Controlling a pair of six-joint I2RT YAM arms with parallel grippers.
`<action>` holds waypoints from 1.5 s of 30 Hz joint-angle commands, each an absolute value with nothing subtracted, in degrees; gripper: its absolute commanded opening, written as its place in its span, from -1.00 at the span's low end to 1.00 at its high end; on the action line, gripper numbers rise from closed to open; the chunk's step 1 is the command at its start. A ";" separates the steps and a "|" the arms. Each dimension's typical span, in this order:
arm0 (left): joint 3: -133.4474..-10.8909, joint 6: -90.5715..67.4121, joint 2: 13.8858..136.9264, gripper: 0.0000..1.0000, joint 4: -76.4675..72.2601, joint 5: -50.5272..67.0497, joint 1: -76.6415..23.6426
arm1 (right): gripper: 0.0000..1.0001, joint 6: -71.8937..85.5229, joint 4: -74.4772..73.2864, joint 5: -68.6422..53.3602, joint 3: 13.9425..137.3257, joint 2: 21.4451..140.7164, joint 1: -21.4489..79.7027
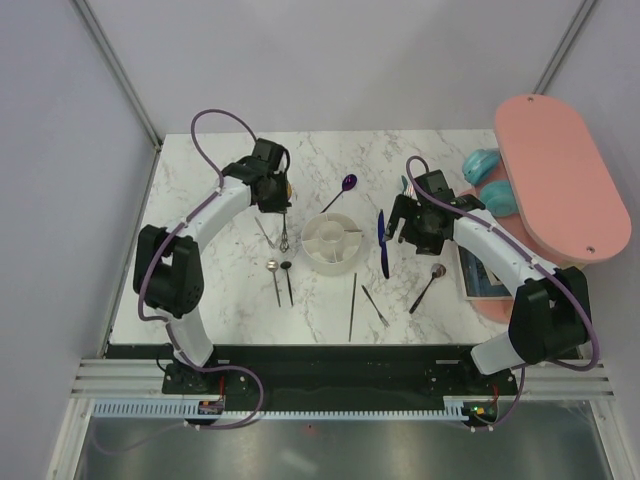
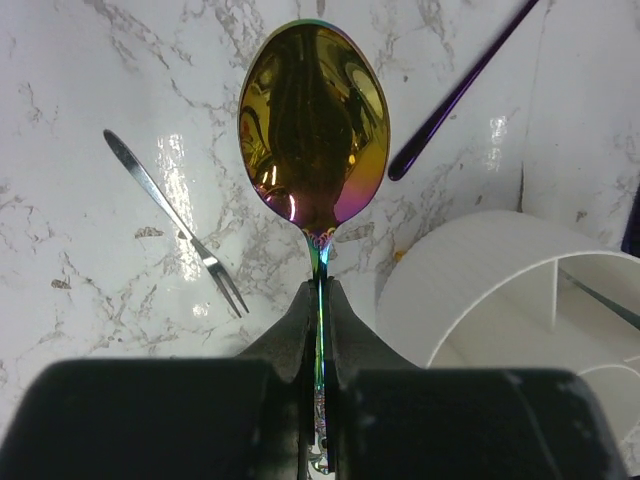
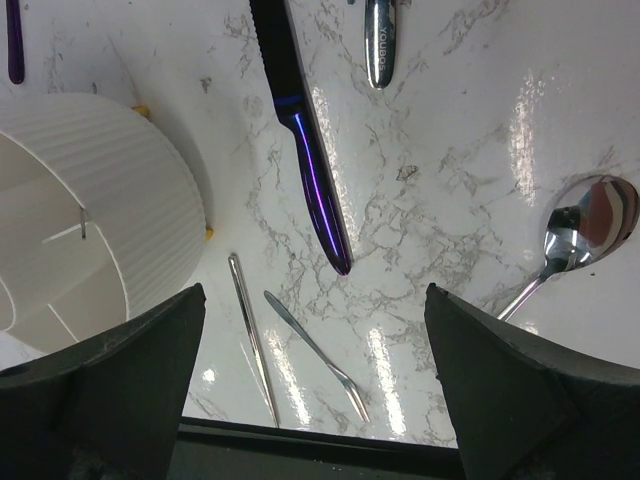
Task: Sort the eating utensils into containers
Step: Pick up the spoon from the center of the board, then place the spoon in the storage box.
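Spoon point(image 2: 313, 120) — in left hand point(image 2: 320, 298) (by handle)

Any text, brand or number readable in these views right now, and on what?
"YOUBO", roughly, since the letters are small and uncertain: stamped on the silver utensil handle at the top of the right wrist view.
Blue-covered flat item by the pink board: any print is too small to read.
Nothing else is legible.

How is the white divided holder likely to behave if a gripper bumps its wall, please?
The holder looks like thin ribbed plastic, so it is probably light. On the glossy marble table it would likely slide rather than tip, since it looks wider than tall. Its wall may flex slightly.
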State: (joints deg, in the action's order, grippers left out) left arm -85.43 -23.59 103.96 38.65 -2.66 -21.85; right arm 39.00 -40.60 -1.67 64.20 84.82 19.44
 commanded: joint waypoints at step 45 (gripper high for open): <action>-74.98 -17.05 99.32 -0.96 5.71 -9.76 -34.19 | 0.96 32.34 -43.77 -3.78 66.80 86.57 18.63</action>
